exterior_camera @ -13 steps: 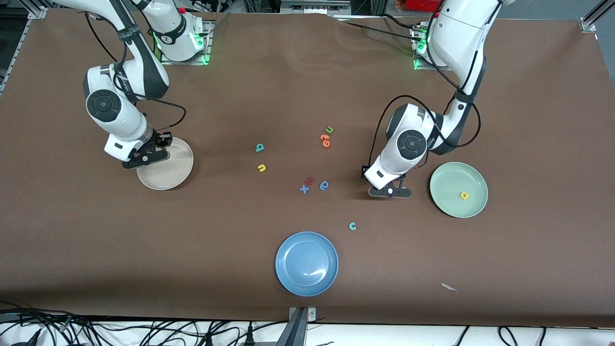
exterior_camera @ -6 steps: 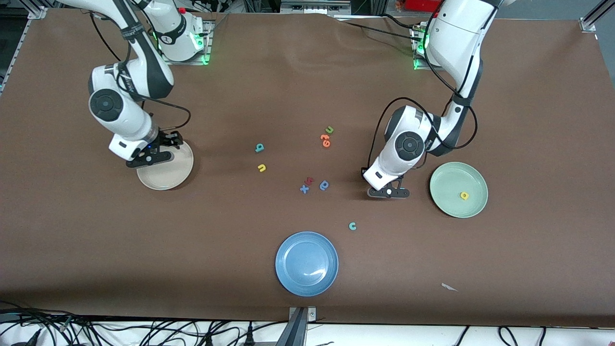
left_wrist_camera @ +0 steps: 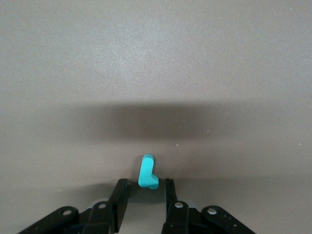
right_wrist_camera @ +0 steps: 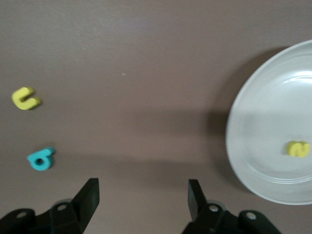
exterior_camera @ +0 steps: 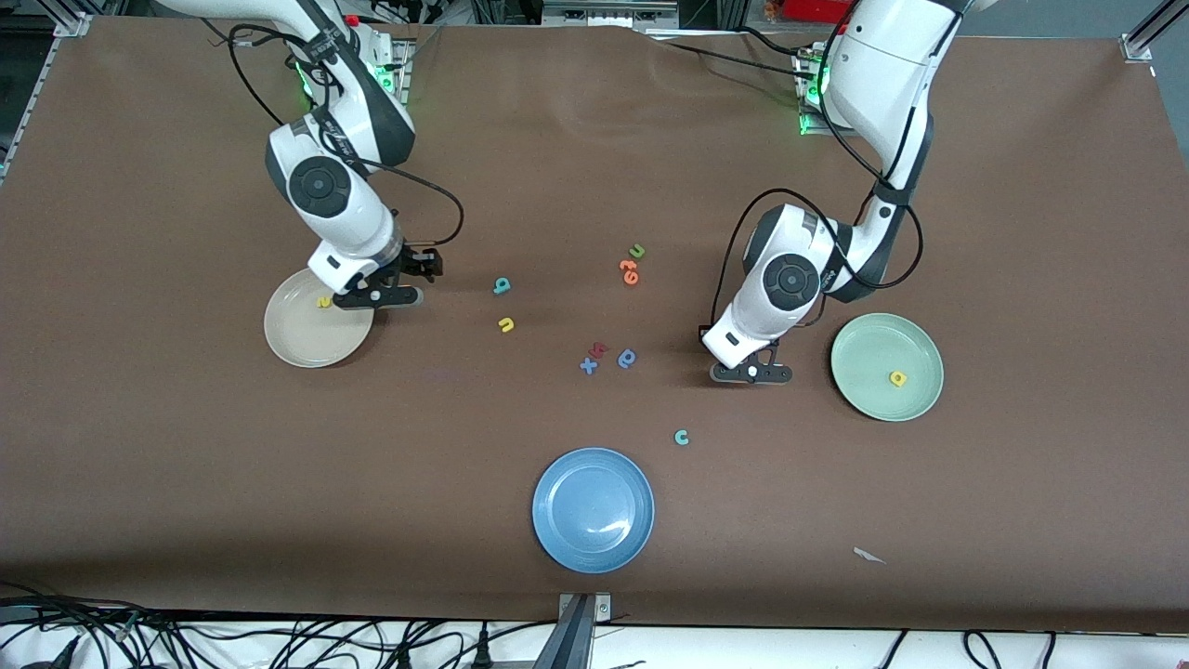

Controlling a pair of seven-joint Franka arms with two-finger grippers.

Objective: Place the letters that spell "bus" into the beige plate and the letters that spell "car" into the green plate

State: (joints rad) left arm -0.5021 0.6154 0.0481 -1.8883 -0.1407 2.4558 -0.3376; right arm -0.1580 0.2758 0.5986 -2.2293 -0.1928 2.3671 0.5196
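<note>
Bench point(exterior_camera: 186, 483) brown. Three plates: beige plate point(exterior_camera: 297, 346) holding yellow s point(exterior_camera: 323, 302); green plate point(exterior_camera: 859, 372) holding yellow a point(exterior_camera: 897, 378); blue plate point(exterior_camera: 593, 509).

Two end effectors: right end effector point(exterior_camera: 378, 296) spread, just beside beige plate's rim; left end effector point(exterior_camera: 751, 373) low at bench, closing around teal r point(left_wrist_camera: 146, 172).

Loose on bench: teal b point(exterior_camera: 503, 285), yellow u point(exterior_camera: 505, 324), teal c point(exterior_camera: 682, 437).

A brown table point(exterior_camera: 594, 557) carries three plates: a beige plate point(exterior_camera: 302, 348) toward the right arm's end, a green plate point(exterior_camera: 864, 358) toward the left arm's end, and a blue plate point(exterior_camera: 593, 548) near the front edge. Foam letters lie scattered mid-table, among them a teal b point(exterior_camera: 503, 285), yellow u point(exterior_camera: 505, 324), teal c point(exterior_camera: 682, 437), blue x point(exterior_camera: 588, 365) and orange letters point(exterior_camera: 629, 271).
</note>
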